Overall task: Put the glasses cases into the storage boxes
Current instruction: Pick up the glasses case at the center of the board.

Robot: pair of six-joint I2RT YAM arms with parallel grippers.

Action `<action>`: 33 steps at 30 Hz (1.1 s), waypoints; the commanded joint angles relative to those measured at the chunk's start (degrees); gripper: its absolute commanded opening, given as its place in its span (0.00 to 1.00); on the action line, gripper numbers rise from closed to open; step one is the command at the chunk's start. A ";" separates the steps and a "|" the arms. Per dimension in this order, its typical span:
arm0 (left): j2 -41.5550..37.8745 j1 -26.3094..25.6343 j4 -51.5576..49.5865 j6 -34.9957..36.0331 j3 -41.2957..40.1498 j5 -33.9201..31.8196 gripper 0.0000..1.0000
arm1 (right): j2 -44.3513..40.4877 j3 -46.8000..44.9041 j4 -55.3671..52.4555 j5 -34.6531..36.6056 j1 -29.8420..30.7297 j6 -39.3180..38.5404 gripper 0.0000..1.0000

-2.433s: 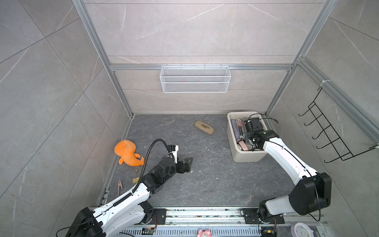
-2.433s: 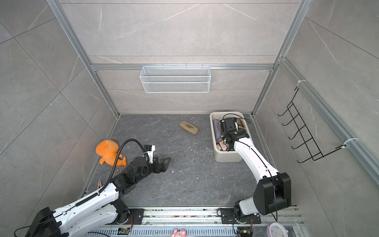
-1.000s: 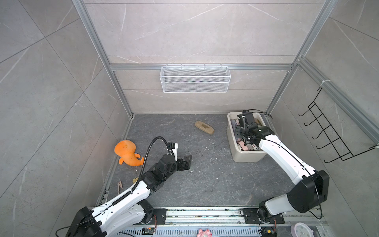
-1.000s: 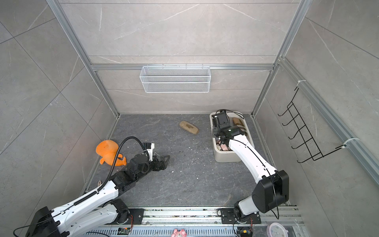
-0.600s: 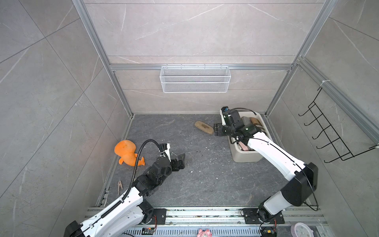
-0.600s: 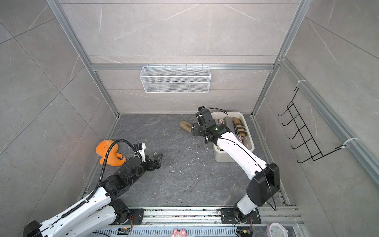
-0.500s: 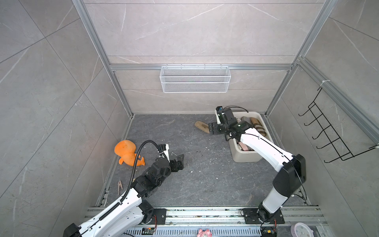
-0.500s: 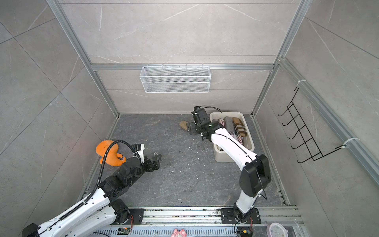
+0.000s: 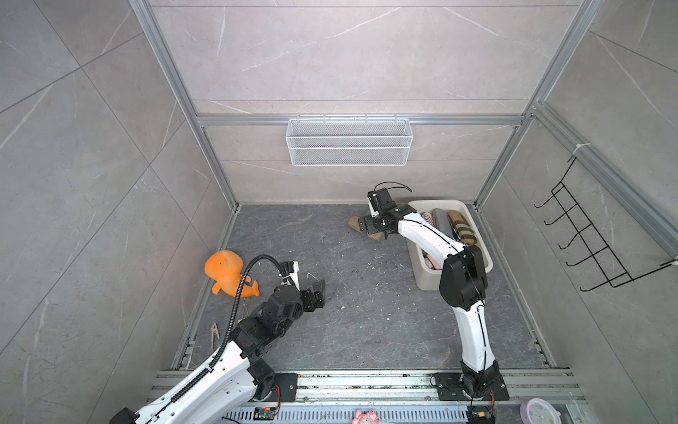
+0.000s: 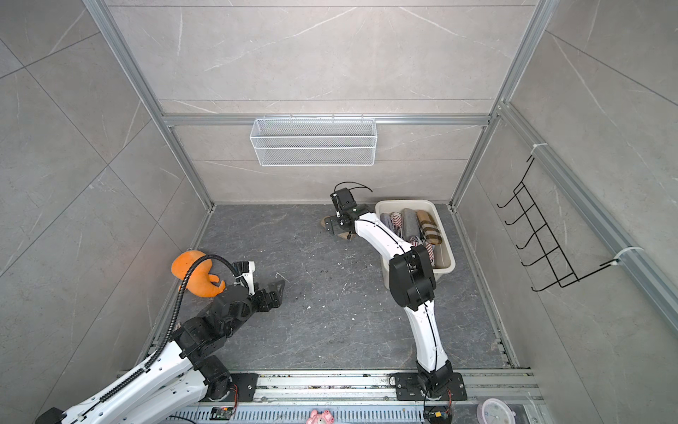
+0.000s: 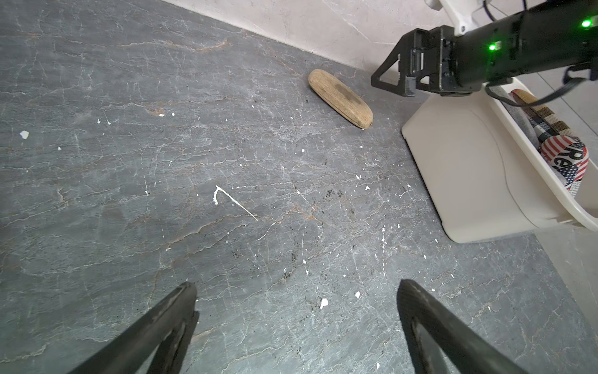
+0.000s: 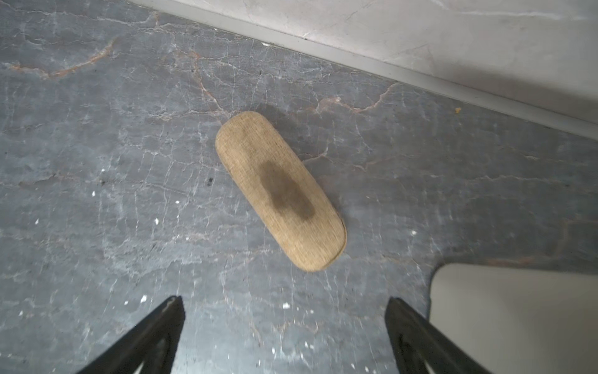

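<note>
Bench (image 9: pixel 367 312) first: your cream storage box (image 9: pixel 422 279) sits by its far right corner, holding several glasses cases (image 9: pixel 464 227). Your right pincer (image 12: pixel 284 311) hovers, jaws apart, above the tan case (image 12: pixel 280 191) lying just beside the box. Your left pincer (image 11: pixel 296 291) gapes empty near the orange toy (image 9: pixel 227 271).

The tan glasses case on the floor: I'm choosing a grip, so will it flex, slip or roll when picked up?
The tan glasses case keeps a rounded shell shape, so probably stiff. Its woven fabric should resist slipping. It lies flat, so rolling seems unlikely.
</note>
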 commanded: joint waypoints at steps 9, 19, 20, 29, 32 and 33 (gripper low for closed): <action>-1.17 0.29 -0.56 0.86 1.35 -1.61 0.99 | 23.27 34.04 -19.49 -3.87 -1.41 -4.44 1.00; -0.74 0.43 -0.73 1.25 1.51 -1.41 0.99 | 33.60 49.06 -25.13 -5.73 -2.29 -4.28 1.00; -0.49 0.37 -0.59 1.17 1.65 -1.33 0.99 | 33.76 49.13 -25.10 -5.85 -2.25 -4.48 1.00; 0.99 0.43 0.02 0.86 1.95 -0.81 0.99 | 38.10 54.49 -28.61 -4.92 -2.33 -5.47 0.94; 1.37 0.40 0.24 0.88 2.02 -0.69 0.99 | 38.14 54.23 -27.48 -2.77 -1.69 -6.14 0.94; 1.46 0.43 0.11 0.93 2.18 -0.55 0.99 | 38.05 54.16 -26.89 -2.09 -1.79 -6.23 0.94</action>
